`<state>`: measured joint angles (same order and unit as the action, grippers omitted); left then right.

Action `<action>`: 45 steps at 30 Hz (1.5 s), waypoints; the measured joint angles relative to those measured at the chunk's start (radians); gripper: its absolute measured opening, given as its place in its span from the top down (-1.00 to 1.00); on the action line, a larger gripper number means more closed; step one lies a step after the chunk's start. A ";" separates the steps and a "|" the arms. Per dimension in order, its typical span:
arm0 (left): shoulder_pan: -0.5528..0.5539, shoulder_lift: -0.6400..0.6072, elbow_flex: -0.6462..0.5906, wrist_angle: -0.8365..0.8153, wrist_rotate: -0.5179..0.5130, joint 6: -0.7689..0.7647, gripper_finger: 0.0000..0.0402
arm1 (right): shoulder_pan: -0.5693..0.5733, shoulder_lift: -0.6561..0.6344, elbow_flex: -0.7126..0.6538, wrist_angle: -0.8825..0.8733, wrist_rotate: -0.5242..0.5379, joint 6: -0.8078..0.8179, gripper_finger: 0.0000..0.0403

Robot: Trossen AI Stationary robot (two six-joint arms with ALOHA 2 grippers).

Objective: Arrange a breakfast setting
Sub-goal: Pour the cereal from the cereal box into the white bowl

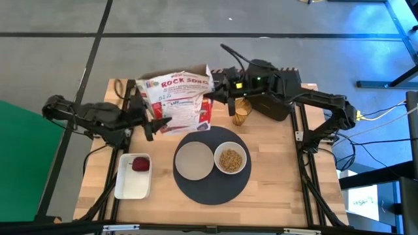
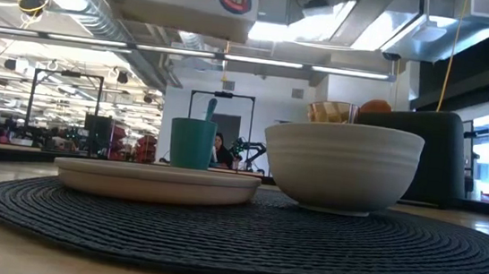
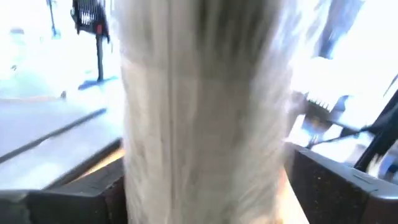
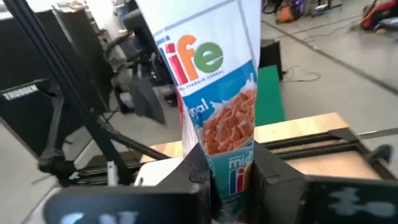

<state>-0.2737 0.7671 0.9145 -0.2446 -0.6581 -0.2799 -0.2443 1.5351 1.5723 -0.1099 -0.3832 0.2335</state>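
From above, we're mid handoff on the cereal box [image 1: 177, 98], hanging over the table's back edge. The white bowl [image 1: 230, 160] already has cereal and sits beside the beige plate [image 1: 194, 160] on the dark mat [image 1: 212, 189].

Right wrist view: right gripper [image 4: 233, 177] is pinched on the box's narrow edge.

Left wrist view: left gripper [image 3: 205, 186] fingers stand wide around it. We'd guess it needs to back away next.

Pale wooden table [image 1: 274, 176] with visible plank grain, matt; round mat [image 2: 244, 236] of dark woven cord, ribbed and rough; beige plate [image 2: 157, 181] smooth, matt ceramic; white bowl [image 2: 343, 164] glazed with faint ridges; printed cardboard cereal box [image 4: 214, 106], slightly glossy; amber glass [image 1: 241, 112] translucent.
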 joint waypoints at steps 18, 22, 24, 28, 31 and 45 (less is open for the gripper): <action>0.103 0.100 0.225 -0.026 0.074 0.153 0.04 | 0.035 -0.008 0.045 -0.050 0.026 -0.113 0.85; 0.135 0.122 0.259 -0.054 0.081 0.187 0.36 | 0.034 0.019 0.132 -0.120 0.044 -0.159 0.85; 0.148 0.122 0.274 -0.062 0.078 0.248 0.56 | 0.034 0.030 0.157 -0.140 0.086 -0.164 0.85; 0.169 0.108 0.317 -0.083 0.041 0.341 0.94 | 0.034 0.032 0.168 -0.131 0.152 -0.191 0.47; 0.180 0.081 0.328 -0.112 -0.105 0.365 0.98 | 0.034 0.026 0.168 -0.150 0.212 -0.190 0.09; 0.371 -0.122 -0.050 -0.126 -0.424 0.180 0.99 | 0.035 0.014 0.167 -0.180 0.297 -0.189 -0.23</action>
<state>0.0973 0.6456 0.8648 -0.3707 -1.0822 -0.0994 -0.2096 1.5491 1.7393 -0.2902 -0.0864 0.0441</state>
